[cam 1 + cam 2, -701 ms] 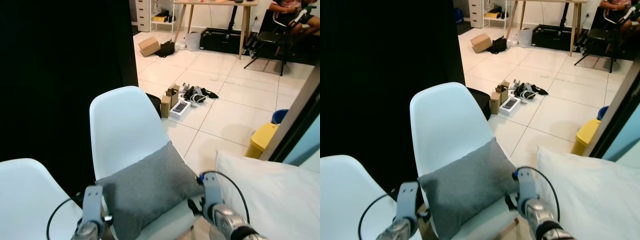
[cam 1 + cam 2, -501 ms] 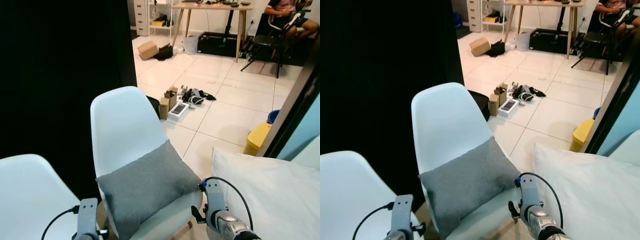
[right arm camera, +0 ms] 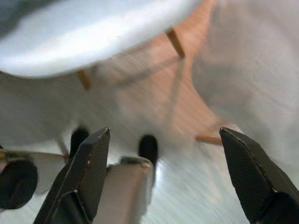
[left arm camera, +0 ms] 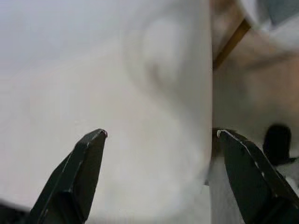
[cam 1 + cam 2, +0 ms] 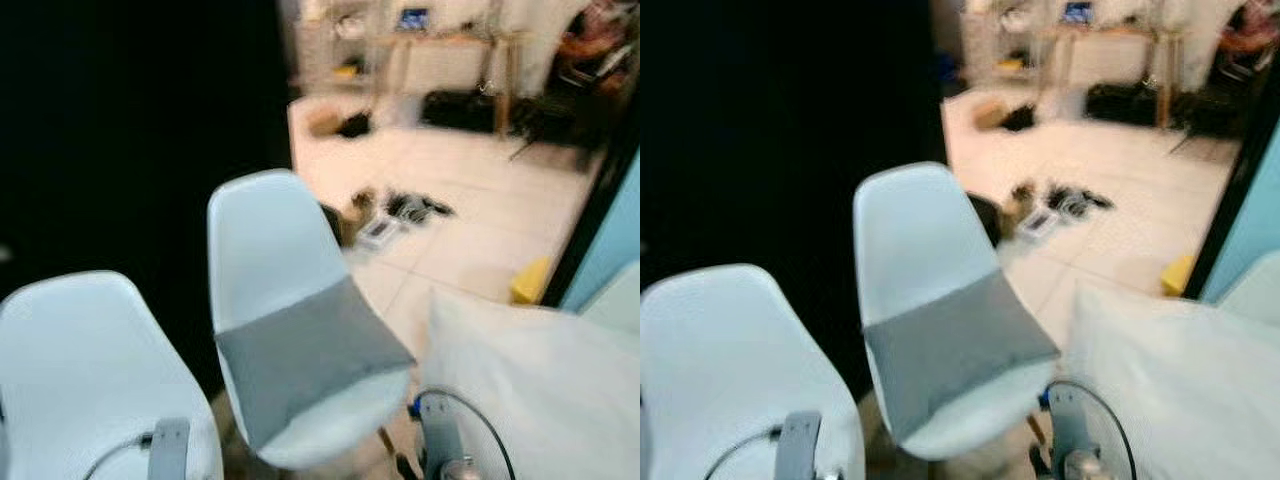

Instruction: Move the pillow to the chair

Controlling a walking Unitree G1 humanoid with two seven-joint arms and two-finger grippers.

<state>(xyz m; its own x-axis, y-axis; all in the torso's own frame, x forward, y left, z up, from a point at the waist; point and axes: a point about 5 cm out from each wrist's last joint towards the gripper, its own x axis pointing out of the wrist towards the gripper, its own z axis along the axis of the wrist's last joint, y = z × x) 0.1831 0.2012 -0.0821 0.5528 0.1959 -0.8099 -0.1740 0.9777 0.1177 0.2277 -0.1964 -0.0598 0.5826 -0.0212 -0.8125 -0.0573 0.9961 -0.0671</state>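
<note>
- No writing can be read; both eye views are blurred.
- Left tool (image 4: 159, 177): fingers spread wide, empty, above a white chair seat (image 5: 90, 370).
- Grey rectangular pillow (image 5: 305, 355) lies on the middle chair (image 5: 275, 270), at 6 o'clock of its backrest.
- Right tool (image 3: 166, 179): wide open, empty, beside that seat.
- White cushion (image 5: 530, 385) at 3 o'clock.

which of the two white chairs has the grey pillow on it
The farther chair, in the middle, holds the grey pillow on its seat; the nearer chair, at the robot's left, doesn't.
</note>
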